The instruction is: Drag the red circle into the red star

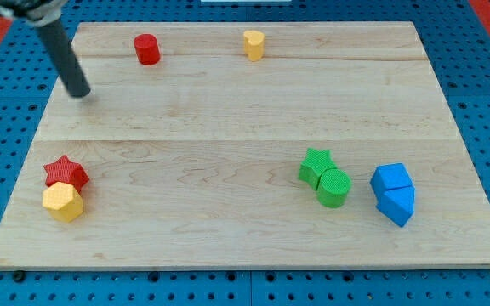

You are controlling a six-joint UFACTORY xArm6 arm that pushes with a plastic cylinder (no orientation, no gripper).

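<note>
Red circle point(146, 49): sits near the board's top edge, toward the view's left, standing upright and touched by nothing.

Red star point(65, 172): found well below the circle and a bit further to the view's left, near the board's lower left corner. It's pressed right up against a yellow block point(63, 203) just under it, hexagon-ish by the look of it.

My tip point(80, 92): planted on the wood down and to the view's left of the circle, clearly apart from it, roughly midway between circle and star.

Pincer: none is fitted here, only a bare rod, so nothing is clenched, released or grasped. Stuff only gets shoved.

How the circle handles: judged as light, rigid and pretty slick on smooth wood. Being round, it'll probably roll off the rod if it's hit off-centre.

Where to take it: no grip is possible, so contact is best made on its far side from the star, meaning the top right face, with the push lined up through its middle.

Risk: the star may get bumped into the yellow block if the circle comes in hot.

Others: a second yellow block point(253, 44) sits to the circle's right along the same edge. A green pair point(325, 177) and a blue pair point(393, 193) sit far off, down and to the circle's right, out of the way.

Board point(245, 119): plain wood over a blue pegboard.
</note>
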